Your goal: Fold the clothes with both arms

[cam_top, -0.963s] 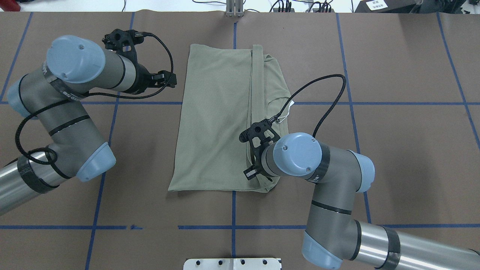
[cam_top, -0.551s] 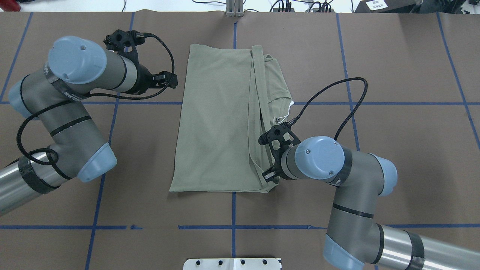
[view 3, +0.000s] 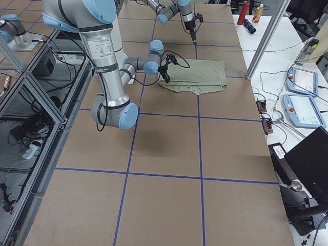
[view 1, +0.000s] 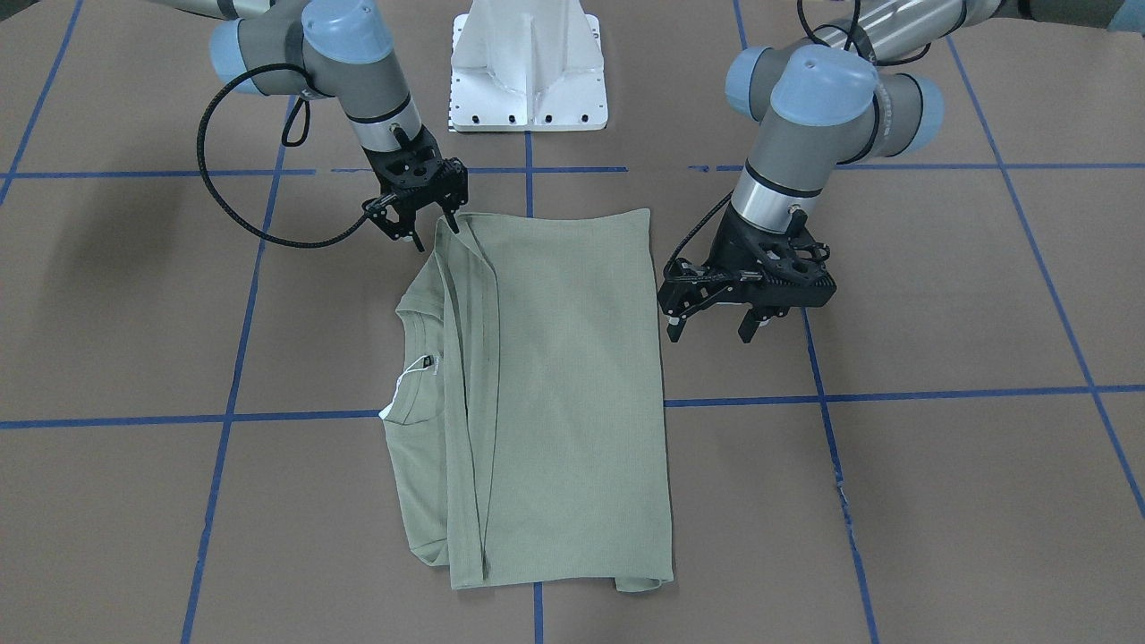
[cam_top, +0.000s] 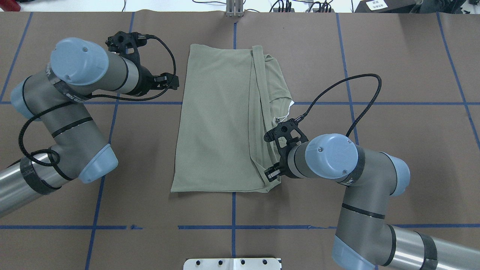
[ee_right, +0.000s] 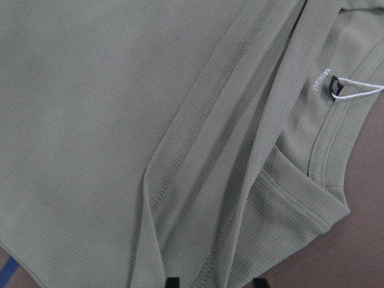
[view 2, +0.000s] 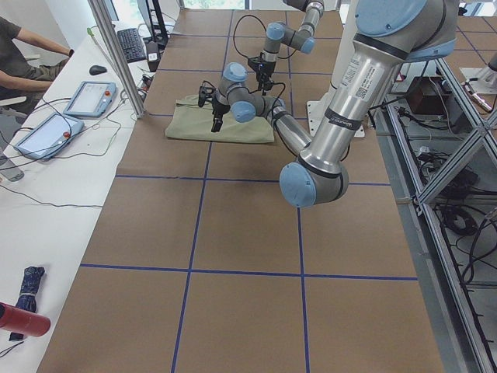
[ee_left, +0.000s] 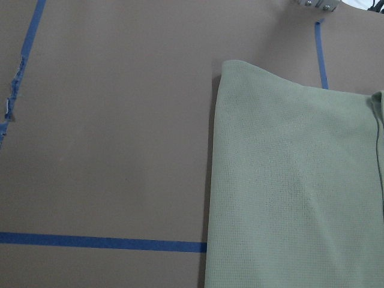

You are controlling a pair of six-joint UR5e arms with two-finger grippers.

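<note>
Count for you: one green shirt [cam_top: 217,123], two arms, two hands.

The shirt lies flat at the centre of the overhead frame on the brown bench [cam_top: 393,150]. It's folded lengthways into a tall rectangle, with a narrow folded strip running down its right part. The ribbed collar [view 1: 419,333] and dark neck label [ee_right: 335,88] with its white loop sit at the shirt's right edge in that frame.

The right hand [view 1: 436,233] is at the shirt's lower right corner in the overhead frame. Its fingers are spread. The wrist view shows both tips apart at the bottom edge, with cloth showing between them and nothing pinched that you can see. I can't tell whether the tips touch the fabric.

The left hand [view 1: 712,329] is just off the shirt's left edge, in the upper left of the overhead frame. Its fingers are spread and it's empty. Its wrist camera sees bare bench and the shirt's edge.

Changes from a second ago:
- The right arm [cam_top: 330,155] has pulled back toward the right of the overhead frame. Its hand has come off the folded strip and out to the shirt's right edge.
- The strip has shifted slightly and now lies a bit more slanted.
- The left arm [cam_top: 71,112] has barely moved.
- The shirt outline is otherwise unchanged.
</note>
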